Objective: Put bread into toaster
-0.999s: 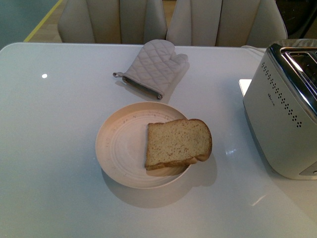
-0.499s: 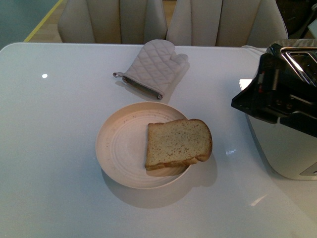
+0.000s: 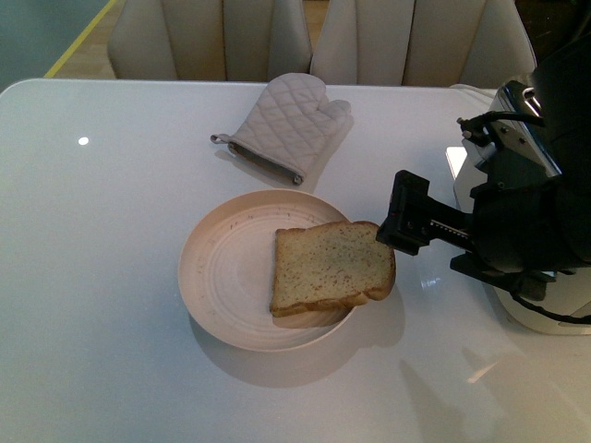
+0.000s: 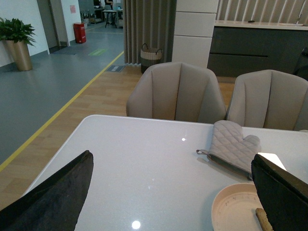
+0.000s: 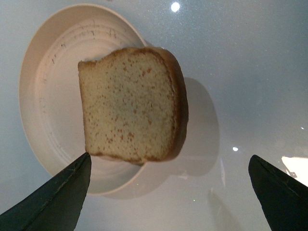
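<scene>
Jaws: right gripper spread wide, nothing between the fingers. Left gripper likewise released and empty, hanging over the table edge well away from the work.

Bread: one slice lying flat on the 3 o'clock side of the plate, rounded crust overhanging the rim. Toaster stands at 3 o'clock from the plate, mostly hidden behind the right arm. Oven mitt at 12 o'clock from the plate, not involved.

Step in hand, as I read it: approach for the pick. Front view puts the right gripper just beside the slice's crust end; contact not confirmed. The wrist view looks down on the slice between the open fingers.

Next move calls for: lowering until the fingers straddle the slice, closing gently on the crust edges, not the soft crumb. The overhanging crust gives the easiest purchase. Then lift, turn the slice on edge, carry to a toaster slot.

Changes: one second back, no arm in front view and the toaster fully exposed. Half a second back, the arm sat across the toaster. Now it reaches the bread. Slice, plate, mitt unmoved.
</scene>
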